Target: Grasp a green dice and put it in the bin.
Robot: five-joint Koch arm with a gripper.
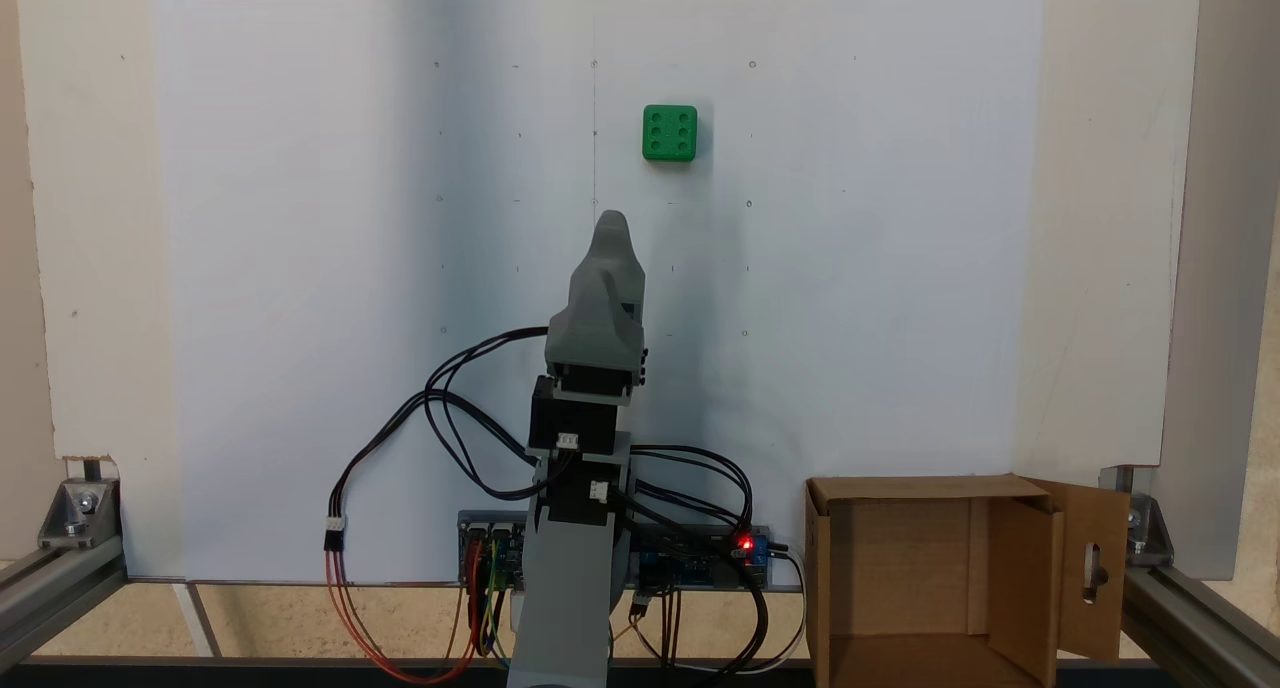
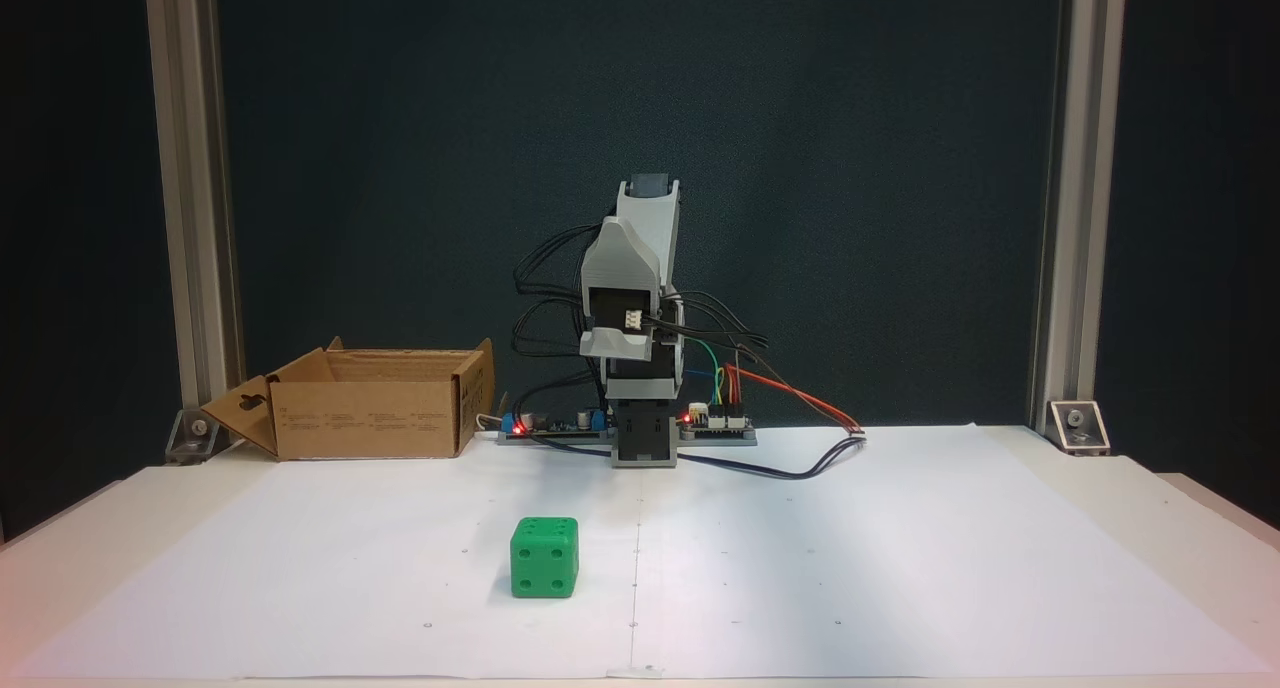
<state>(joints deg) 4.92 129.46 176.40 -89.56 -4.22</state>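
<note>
In a fixed view looking down, the green dice (image 1: 670, 133) sits alone on the white paper sheet (image 1: 300, 268), six-pip face up, at about 1 o'clock from the arm and well apart from it. The gripper (image 1: 611, 220) points toward 12 o'clock, folded over the arm's base; its jaws lie one behind the other, so whether they are spread or pressed together cannot be told. The bin (image 1: 930, 578) stands at about 4 o'clock from the base, open top, slotted flap swung outward, nothing visible inside. In a fixed view from the front, the dice (image 2: 545, 558) rests flat on the paper, four pips facing the camera, at roughly 7 o'clock below the arm; the bin (image 2: 365, 418) sits near 9 o'clock of the base, beside the control boards (image 2: 560, 428). The gripper (image 2: 650, 183) is raised high, state again unreadable. Judgement: the dice looks like light, rigid plastic, smooth and possibly slippery; rounded corners argue for pinching two opposite flat faces at mid-height, not edges. Approach not yet begun.
</note>
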